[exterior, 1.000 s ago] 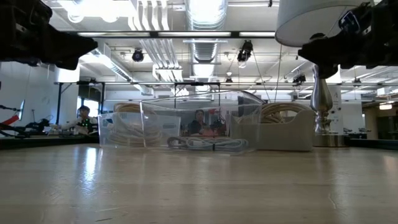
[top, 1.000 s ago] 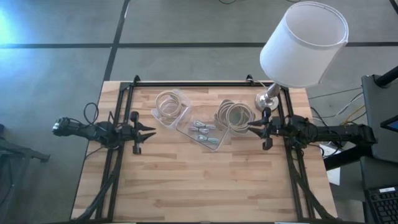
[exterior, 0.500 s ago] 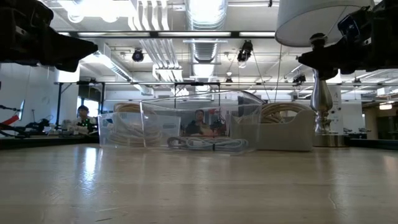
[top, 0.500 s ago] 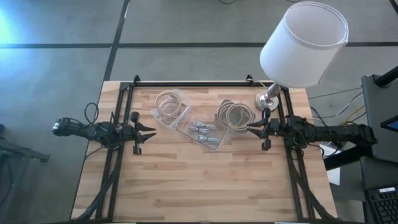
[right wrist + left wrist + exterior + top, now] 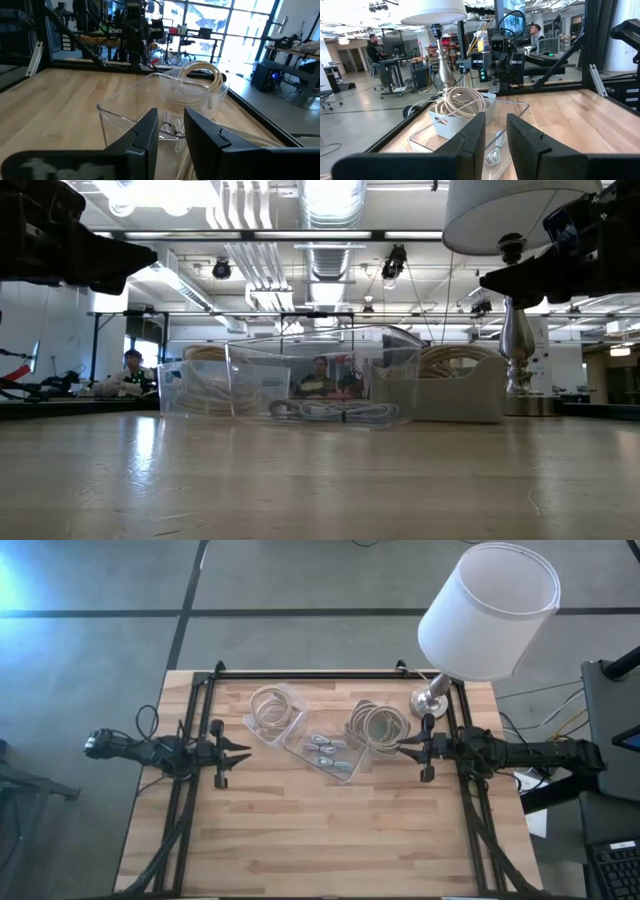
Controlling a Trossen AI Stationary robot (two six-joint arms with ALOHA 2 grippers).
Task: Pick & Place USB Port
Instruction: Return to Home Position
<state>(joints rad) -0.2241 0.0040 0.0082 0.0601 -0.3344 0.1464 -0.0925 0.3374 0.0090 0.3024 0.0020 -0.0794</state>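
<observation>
At opposite edges of the table point(image 5: 300, 840), left gripper point(image 5: 240, 751) and right gripper point(image 5: 403, 744) point inward, jaws narrowly parted, empty; gray bin point(image 5: 452, 125) lies nearest the right.

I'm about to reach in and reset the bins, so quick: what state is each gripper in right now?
Left gripper: open, holding nothing.
Right gripper: open, holding nothing.

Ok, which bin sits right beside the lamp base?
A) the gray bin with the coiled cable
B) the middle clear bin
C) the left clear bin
A: the gray bin stands right next to the lamp base, on the right arm's side of the table.
</observation>
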